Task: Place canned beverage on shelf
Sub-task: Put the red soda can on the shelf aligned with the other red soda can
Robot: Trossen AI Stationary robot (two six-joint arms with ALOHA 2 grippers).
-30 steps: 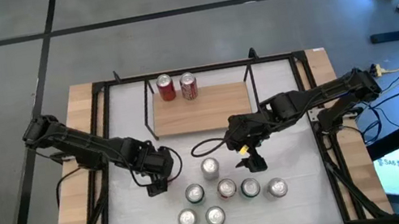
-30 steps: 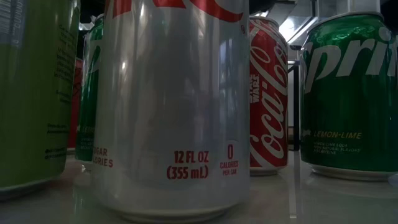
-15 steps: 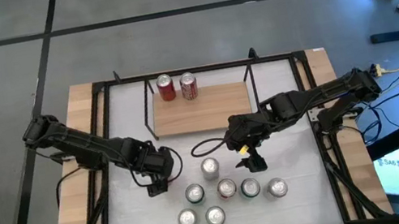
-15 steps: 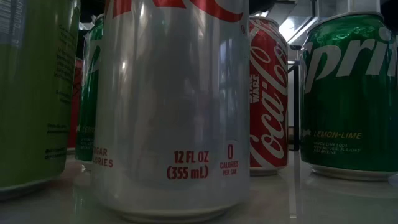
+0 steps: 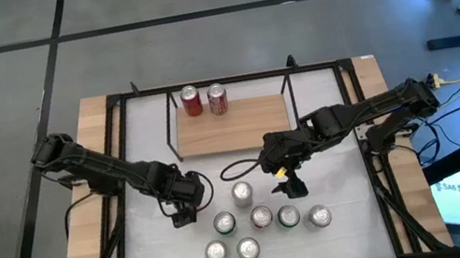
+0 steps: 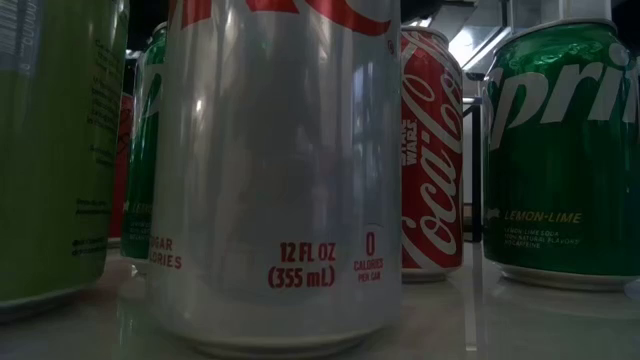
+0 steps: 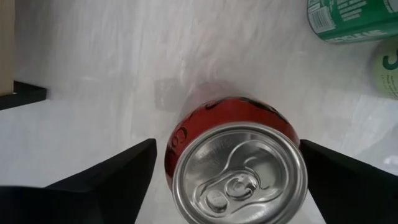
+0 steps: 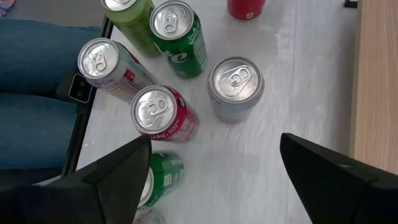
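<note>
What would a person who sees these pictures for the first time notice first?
The cluster of upright cans on the table's near half draws the eye, with the left gripper closing around a red can at its left edge. Farther back, two red cans stand on the shelf; the right gripper hovers open over the cluster.
</note>
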